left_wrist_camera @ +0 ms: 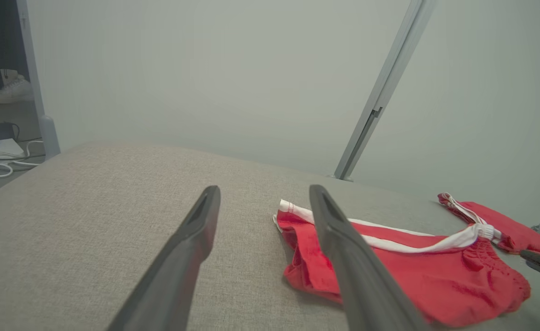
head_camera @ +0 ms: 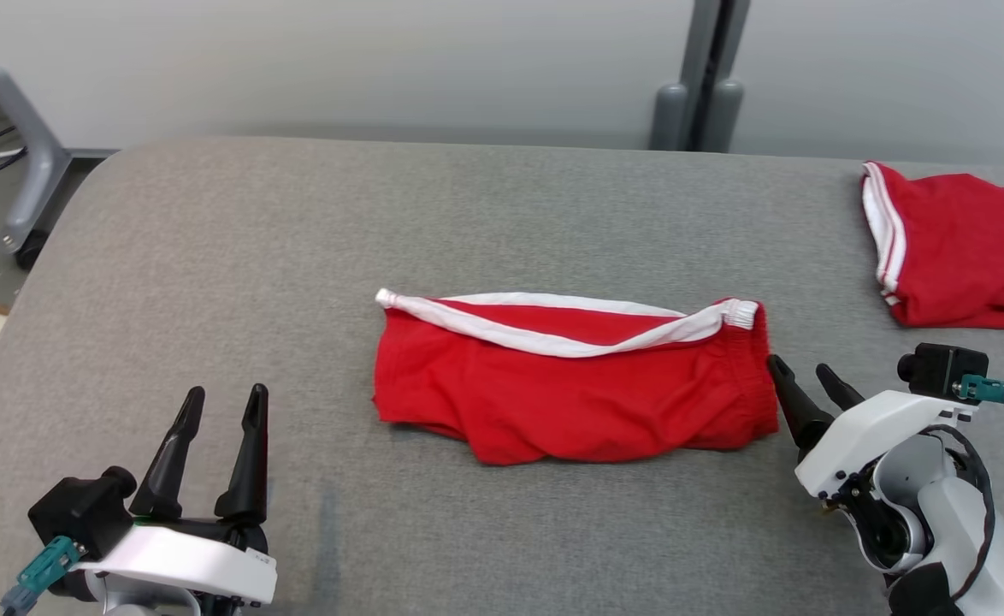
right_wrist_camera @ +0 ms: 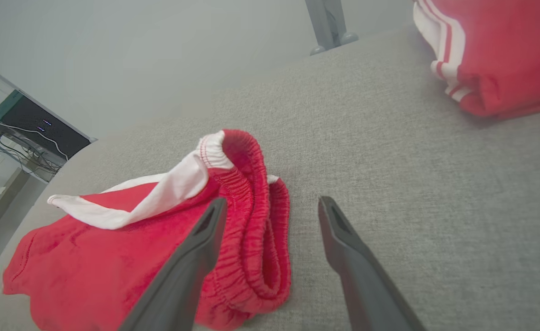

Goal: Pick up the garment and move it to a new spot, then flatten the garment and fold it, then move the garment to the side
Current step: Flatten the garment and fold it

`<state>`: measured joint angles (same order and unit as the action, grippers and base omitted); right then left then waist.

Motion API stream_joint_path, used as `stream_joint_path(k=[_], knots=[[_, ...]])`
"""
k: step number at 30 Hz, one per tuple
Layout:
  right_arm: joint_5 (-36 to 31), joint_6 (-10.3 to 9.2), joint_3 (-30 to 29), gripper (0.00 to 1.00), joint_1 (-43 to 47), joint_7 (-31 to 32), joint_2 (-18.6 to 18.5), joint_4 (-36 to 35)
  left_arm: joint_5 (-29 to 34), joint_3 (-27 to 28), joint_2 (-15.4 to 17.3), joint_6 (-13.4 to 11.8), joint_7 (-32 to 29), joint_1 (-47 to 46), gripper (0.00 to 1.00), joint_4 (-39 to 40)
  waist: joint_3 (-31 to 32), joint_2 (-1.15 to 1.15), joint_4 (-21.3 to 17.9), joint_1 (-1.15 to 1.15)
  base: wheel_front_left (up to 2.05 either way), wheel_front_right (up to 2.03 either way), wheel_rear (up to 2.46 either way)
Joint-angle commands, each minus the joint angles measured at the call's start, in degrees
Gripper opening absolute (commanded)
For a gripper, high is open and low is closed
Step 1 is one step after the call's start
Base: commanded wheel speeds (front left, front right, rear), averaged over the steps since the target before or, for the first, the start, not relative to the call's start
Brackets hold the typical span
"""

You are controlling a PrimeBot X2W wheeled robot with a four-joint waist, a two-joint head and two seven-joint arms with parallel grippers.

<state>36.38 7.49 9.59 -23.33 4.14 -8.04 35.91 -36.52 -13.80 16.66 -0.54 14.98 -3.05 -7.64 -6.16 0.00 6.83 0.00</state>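
Observation:
The garment (head_camera: 570, 385) is a pair of red shorts with white trim, lying folded in the middle of the grey padded table (head_camera: 297, 248). Its elastic waistband end (right_wrist_camera: 251, 220) points toward my right gripper (head_camera: 803, 372), which stands open just off that edge, one finger hovering over the waistband in the right wrist view. My left gripper (head_camera: 227, 399) is open near the table's front left, well apart from the shorts (left_wrist_camera: 412, 271), with nothing between its fingers. The right gripper's own gap (right_wrist_camera: 270, 207) holds nothing.
A second red garment with white stripes (head_camera: 964, 248) lies at the table's far right edge. Grey posts (head_camera: 699, 94) stand behind the table against a pale wall. Cables and a stand base (head_camera: 6, 162) sit on the floor at left.

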Motion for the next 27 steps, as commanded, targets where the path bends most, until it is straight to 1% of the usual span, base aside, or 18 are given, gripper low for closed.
stream_joint_path(k=[1, 7, 9, 12, 20, 21, 22, 23, 24, 25, 26, 27], knots=[[0.7, 0.02, 0.0, 1.00, -1.3, 0.1, -0.1, 2.0, 0.4, 0.2, -0.3, 0.4, 0.2, -1.3, 1.00, -0.3, -0.6, 0.00, 1.5, 0.00, 0.00, 0.00, 0.00], [2.2, 0.02, -1.2, 1.00, -3.1, -0.4, 0.3, 7.7, 0.7, 0.3, -0.6, 1.0, 0.2, -1.5, 1.00, -1.2, -1.2, 0.00, 3.4, 0.00, 0.00, 0.00, 0.00], [3.8, 0.02, -2.0, 1.00, -3.6, 1.0, 0.7, 11.0, 0.8, 0.4, -0.8, 1.2, 0.2, -1.8, 1.00, -1.5, -1.4, 0.00, 4.2, 0.00, 0.00, 0.00, 0.00], [5.6, 0.01, -2.8, 1.00, -4.0, 2.5, 1.2, 13.7, 0.9, 0.6, -1.0, 1.5, 0.2, -2.0, 1.00, -1.7, -1.5, 0.00, 4.7, 0.00, 0.00, 0.00, 0.00], [10.8, 0.01, -1.5, 1.00, -4.4, 5.8, 2.4, 14.7, 1.1, 0.8, -1.0, 2.1, 0.2, -2.7, 1.00, -2.5, -1.9, 0.00, 5.3, 0.00, 0.00, 0.00, 0.00], [11.2, 0.01, -1.1, 0.96, -4.4, 5.9, 2.4, 14.9, 1.2, 0.7, -1.0, 2.0, 0.2, -2.6, 1.00, -2.5, -1.9, 0.00, 5.4, 0.00, 0.00, 0.00, 0.00], [11.4, 0.01, -0.9, 0.66, -4.4, 5.9, 2.4, 15.1, 1.2, 0.7, -1.0, 2.1, 0.2, -2.5, 1.00, -2.6, -1.8, 0.00, 5.4, 0.00, 0.00, 0.00, 0.00], [11.7, 0.01, -0.6, 0.44, -4.4, 5.9, 2.4, 15.3, 1.2, 0.6, -1.0, 2.1, 0.2, -2.6, 1.00, -2.7, -1.8, 0.00, 5.5, 0.00, 0.00, 0.00, 0.00], [11.7, 0.01, -0.4, 0.29, -4.4, 5.7, 2.4, 15.7, 1.2, 0.5, -1.0, 2.1, 0.2, -2.5, 1.00, -2.7, -1.7, 0.00, 5.6, 0.00, 0.00, 0.00, 0.00], [12.1, 0.01, -0.3, 0.12, -4.5, 5.6, 2.4, 16.0, 1.2, 0.5, -0.9, 2.1, 0.2, -2.5, 1.00, -2.8, -1.6, 0.00, 5.6, 0.00, 0.00, 0.00, 0.00], [12.4, 0.01, -0.3, 0.00, -4.6, 5.3, 2.5, 16.2, 1.2, 0.4, -0.9, 2.1, 0.2, -2.5, 1.00, -2.9, -1.5, 0.00, 5.7, 0.00, 0.00, 0.00, 0.00], [12.5, 0.01, -0.2, 0.00, -4.7, 5.0, 2.5, 16.4, 1.2, 0.4, -0.9, 2.0, 0.2, -2.4, 1.00, -2.9, -1.4, 0.00, 5.7, 0.00, 0.00, 0.00, 0.00]])
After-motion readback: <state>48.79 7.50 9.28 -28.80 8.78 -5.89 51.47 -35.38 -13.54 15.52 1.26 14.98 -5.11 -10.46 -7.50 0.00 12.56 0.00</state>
